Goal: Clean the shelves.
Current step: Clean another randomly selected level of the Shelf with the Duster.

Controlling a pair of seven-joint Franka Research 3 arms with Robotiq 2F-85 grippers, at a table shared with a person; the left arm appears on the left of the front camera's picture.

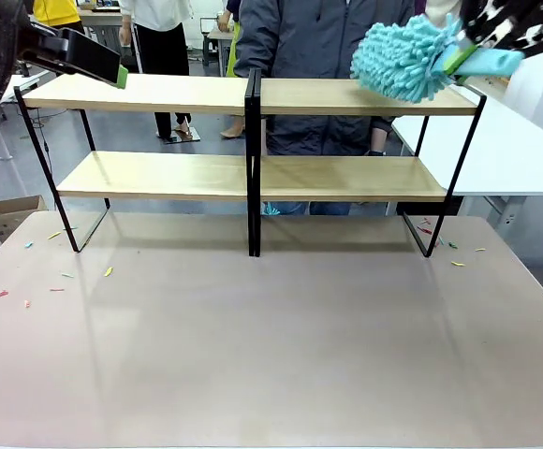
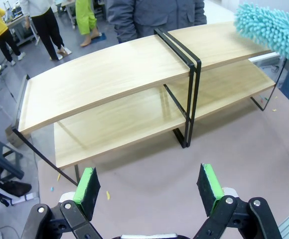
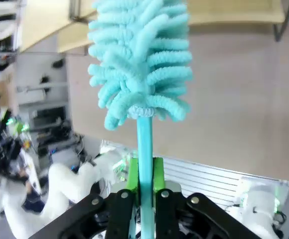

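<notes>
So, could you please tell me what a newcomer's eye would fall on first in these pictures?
The fluffy turquoise duster stands out first, at the right end of the top board of the shelves, its handle clamped in the right claw. Next comes the left claw, open and empty, above the table in front of the shelves' left end. Small coloured scraps dot the table.

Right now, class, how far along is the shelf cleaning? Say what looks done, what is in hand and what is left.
Done: the right pincer is shut on the handle of the blue duster. In hand: the duster head sits at the right end of the top board of the shelves. Left: which boards are already wiped cannot be told; small coloured scraps lie on the table. The left pincer is open.
</notes>
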